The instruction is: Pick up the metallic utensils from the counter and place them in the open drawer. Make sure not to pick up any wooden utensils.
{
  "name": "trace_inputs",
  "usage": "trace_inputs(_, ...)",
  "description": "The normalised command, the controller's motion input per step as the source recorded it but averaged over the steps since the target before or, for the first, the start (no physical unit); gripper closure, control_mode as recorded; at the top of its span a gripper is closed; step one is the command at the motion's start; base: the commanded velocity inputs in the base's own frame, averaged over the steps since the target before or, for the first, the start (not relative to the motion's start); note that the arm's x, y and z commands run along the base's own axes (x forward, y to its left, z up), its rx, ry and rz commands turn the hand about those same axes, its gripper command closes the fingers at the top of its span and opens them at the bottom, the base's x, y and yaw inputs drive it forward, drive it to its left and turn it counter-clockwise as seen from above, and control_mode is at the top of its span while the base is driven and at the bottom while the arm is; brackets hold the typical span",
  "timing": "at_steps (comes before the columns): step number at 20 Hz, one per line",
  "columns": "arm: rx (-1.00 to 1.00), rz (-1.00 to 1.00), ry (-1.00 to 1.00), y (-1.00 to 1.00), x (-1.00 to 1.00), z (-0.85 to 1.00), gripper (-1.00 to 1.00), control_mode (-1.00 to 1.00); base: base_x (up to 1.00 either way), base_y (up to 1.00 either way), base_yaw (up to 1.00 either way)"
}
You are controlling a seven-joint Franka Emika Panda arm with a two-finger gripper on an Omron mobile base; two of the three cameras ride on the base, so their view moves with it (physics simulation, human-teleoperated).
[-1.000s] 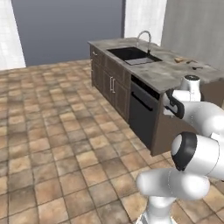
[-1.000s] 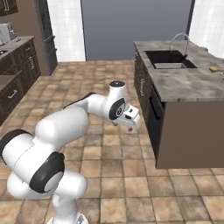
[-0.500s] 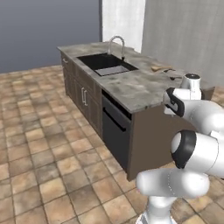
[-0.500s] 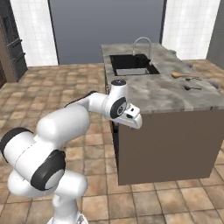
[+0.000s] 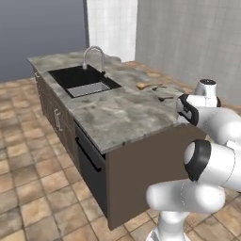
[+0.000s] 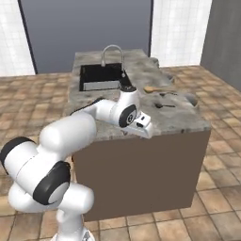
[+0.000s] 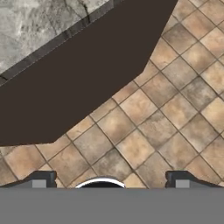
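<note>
Nothing grabbed yet. Tool [image 7: 109, 180] spread wide with nothing between the tips, hanging off the near edge of the counter [image 6: 179, 123] and looking down past its dark side panel at the tiled floor [image 7: 175, 109].

Utensils all bunched at the far right end of the counter, well apart from the tool. Wooden spoon [image 6: 155, 89] lying nearest the sink [image 6: 99, 77], tan and bigger, to be left alone. Just beside it, the metal spoon [image 6: 162, 105] and what looks like the knife [image 6: 167, 95]; too small and dark to say for sure which is which. Same cluster in the left base view: wooden spoon [image 5: 147, 85], dark metal bits [image 5: 164, 97] right next to it.

Handling guess: both metal pieces light, stiff, thin and lying flat on smooth stone, so probably slippery and easy to skate away under a sloppy pinch. Best bet likely across the handle near the middle, coming straight down. Knife better taken by the black handle than the blade. Tight spacing to the wooden spoon the main worry.

Drawer not made out from here.
</note>
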Motion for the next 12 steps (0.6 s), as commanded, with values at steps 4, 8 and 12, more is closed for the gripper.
trace_inputs(4, 0.00, 0.00, 0.00, 0.00, 0.00, 0.00, -1.00, 1.00, 1.00, -1.00, -0.08)
trace_inputs(8, 0.00, 0.00, 0.00, 0.00, 0.00, 0.00, -1.00, 1.00, 1.00, -1.00, -0.05)
trace_inputs(12, 0.00, 0.00, 0.00, 0.00, 0.00, 0.00, -1.00, 1.00, 1.00, -1.00, 0.00)
